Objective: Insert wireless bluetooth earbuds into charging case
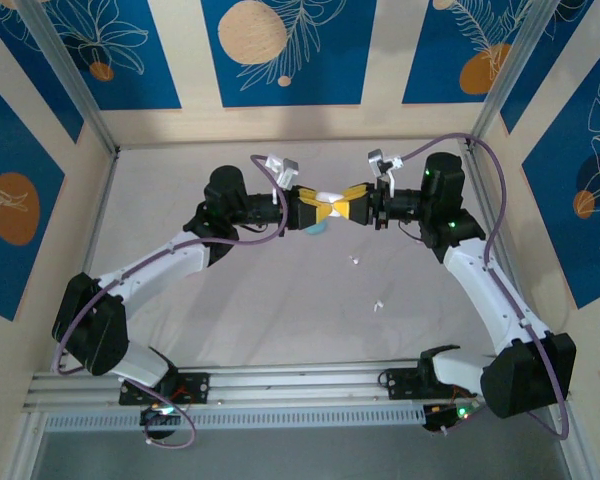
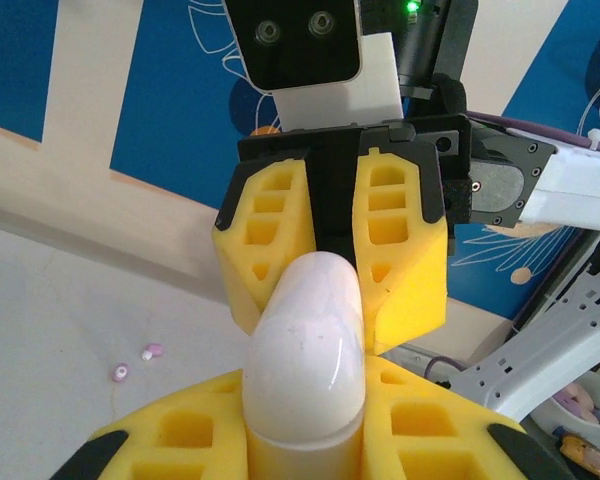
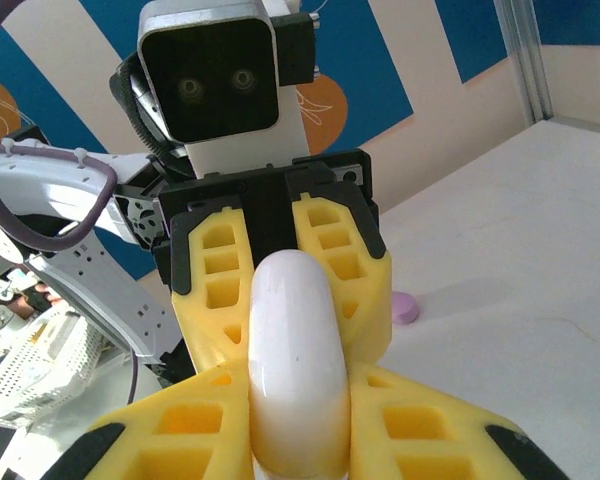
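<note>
The left pincer [image 1: 325, 208] and right pincer [image 1: 342, 203] stood nose to nose above mid-tabletop [image 1: 280, 310], both clamped on one white case [image 1: 331, 196], so neither had room ahead. A light blue rounded object [image 1: 315, 228] lay just beneath at 6 o'clock. Toward 5 o'clock, tiny white earbuds [image 1: 355, 261] dotted open tabletop. The back wall [image 1: 300, 125] closed off 12 o'clock.

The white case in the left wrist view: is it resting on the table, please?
No, the white case is held in the air, pinched between the left gripper and the right gripper.
</note>
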Robot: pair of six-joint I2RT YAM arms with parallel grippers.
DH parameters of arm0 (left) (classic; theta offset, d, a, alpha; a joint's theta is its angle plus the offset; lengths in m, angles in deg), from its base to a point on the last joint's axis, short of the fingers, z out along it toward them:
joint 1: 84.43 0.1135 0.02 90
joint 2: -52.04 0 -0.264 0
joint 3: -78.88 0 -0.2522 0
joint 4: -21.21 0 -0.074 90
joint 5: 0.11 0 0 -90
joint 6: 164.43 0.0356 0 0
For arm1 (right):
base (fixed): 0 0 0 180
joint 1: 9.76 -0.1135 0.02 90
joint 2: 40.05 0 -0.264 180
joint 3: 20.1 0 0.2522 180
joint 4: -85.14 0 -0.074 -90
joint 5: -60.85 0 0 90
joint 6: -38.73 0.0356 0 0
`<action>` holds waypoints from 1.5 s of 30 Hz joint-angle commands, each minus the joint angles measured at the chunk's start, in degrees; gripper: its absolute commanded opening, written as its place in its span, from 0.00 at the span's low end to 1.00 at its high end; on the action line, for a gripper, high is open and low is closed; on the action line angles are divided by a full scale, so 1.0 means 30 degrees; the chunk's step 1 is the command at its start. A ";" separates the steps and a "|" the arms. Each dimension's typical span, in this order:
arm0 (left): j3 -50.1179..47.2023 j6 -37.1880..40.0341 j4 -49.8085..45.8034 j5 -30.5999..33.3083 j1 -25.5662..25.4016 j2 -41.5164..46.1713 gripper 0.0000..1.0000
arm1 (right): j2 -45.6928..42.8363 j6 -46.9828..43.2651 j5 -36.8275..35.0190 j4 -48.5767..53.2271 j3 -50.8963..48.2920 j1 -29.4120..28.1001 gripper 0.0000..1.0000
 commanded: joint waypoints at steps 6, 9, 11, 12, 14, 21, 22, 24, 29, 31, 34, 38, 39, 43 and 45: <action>0.0155 0.3664 -0.1071 -0.0432 -0.0630 0.1448 0.18 | 0.0773 0.2228 -0.2081 0.1071 0.1025 0.0449 0.30; -0.0097 0.4313 -0.1046 -0.0195 -0.0684 0.1602 0.17 | 0.0940 0.2580 -0.2000 0.1079 0.1111 0.0500 0.33; -0.0414 0.4653 -0.0788 0.0196 -0.0728 0.1753 0.17 | 0.1045 0.2697 -0.1857 0.1188 0.1222 0.0466 0.35; -0.0533 0.4851 -0.0723 0.0364 -0.0774 0.1789 0.17 | 0.1072 0.2767 -0.1894 0.1336 0.1301 0.0465 0.36; -0.0729 0.5447 -0.0716 0.0567 -0.0824 0.1926 0.16 | 0.1147 0.2797 -0.1998 0.1724 0.1483 0.0488 0.40; -0.1502 0.6283 -0.0232 0.2517 -0.0911 0.2182 0.16 | 0.0839 0.3297 -0.1141 0.2133 0.1872 0.0495 0.49; -0.1702 0.6430 -0.0094 0.2934 -0.0939 0.2230 0.16 | 0.0677 0.3433 -0.0837 0.2185 0.1975 0.0465 0.50; -0.2090 0.6817 0.0104 0.3714 -0.0912 0.2397 0.17 | 0.0247 0.3497 -0.0568 0.2565 0.2123 0.0438 0.52; -0.3021 0.7778 0.0539 0.5353 -0.0931 0.2789 0.17 | -0.1517 0.2106 -0.3374 0.5450 0.2289 0.0473 0.57; -0.3316 0.8072 0.0754 0.5767 -0.0921 0.2918 0.17 | -0.2323 0.1875 -0.5206 0.6302 0.1912 0.0666 0.58; -0.3669 0.8402 0.0966 0.6442 -0.0924 0.3104 0.17 | -0.3187 0.2700 -0.9211 0.7995 0.1172 0.1100 0.62; -0.4021 0.8654 0.1059 0.7257 -0.0933 0.3448 0.16 | -0.2345 0.4564 -1.2650 1.2661 0.0945 0.2860 0.53; -0.4141 0.8683 0.1152 0.7376 -0.0932 0.3516 0.16 | -0.1984 0.4766 -1.2541 1.3478 0.0775 0.3257 0.51; -0.4364 0.8380 0.1404 0.7577 -0.0931 0.3680 0.16 | -0.0696 0.4832 -1.0635 1.5158 -0.0413 0.4345 0.45; -0.4479 0.8162 0.1573 0.7679 -0.0939 0.3726 0.16 | -0.0242 0.4777 -1.0985 1.5757 -0.1020 0.4245 0.44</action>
